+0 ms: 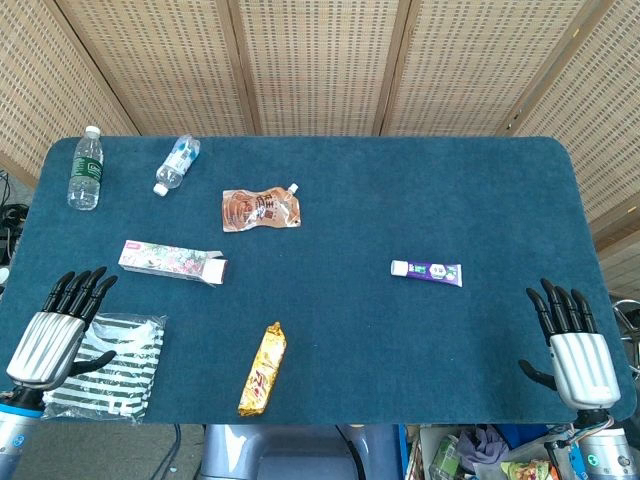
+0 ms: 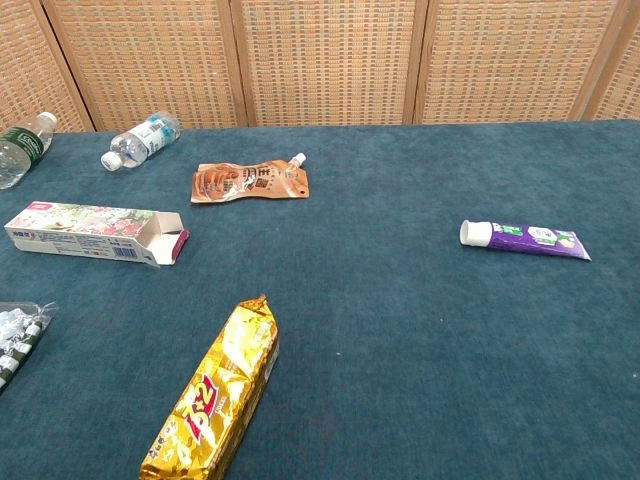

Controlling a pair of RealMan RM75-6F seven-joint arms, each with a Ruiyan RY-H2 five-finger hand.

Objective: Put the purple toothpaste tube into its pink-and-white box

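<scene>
Black-fingered left hand [image 1: 55,335]: near left table corner, fingers straight and spread, holding nothing, palm partly over the striped bag
Silver-backed right hand [image 1: 572,345]: near right table edge, fingers straight and apart, holding nothing, nothing under it but cloth
Hands in chest view: neither shows
Striped bag [image 1: 118,368]: dark-green-and-white clear packet, flat under and beside left hand; only its edge shows at the left border in chest view [image 2: 18,335]
Gold snack bar [image 2: 215,395]: shiny wrapper, lying lengthwise near the front edge, between the hands, apart from everything
Toothpaste tube [image 1: 427,272]: purple, white cap pointing left, flat on cloth, right half of the table, well apart from right hand and from the box
Box [image 2: 95,232]: pink-and-white floral, lying flat on the left side, right end flap open and facing the tube, well apart from it
Brown pouch [image 1: 261,210]: spouted, flat, beyond the box toward table middle
Fallen bottle [image 1: 177,163]: clear, blue label, on its side, far left
Other bottle [image 1: 87,169]: green label, on its side, far left corner
Table [image 1: 400,190]: teal cloth
Backdrop [image 1: 320,60]: woven cane panels
</scene>
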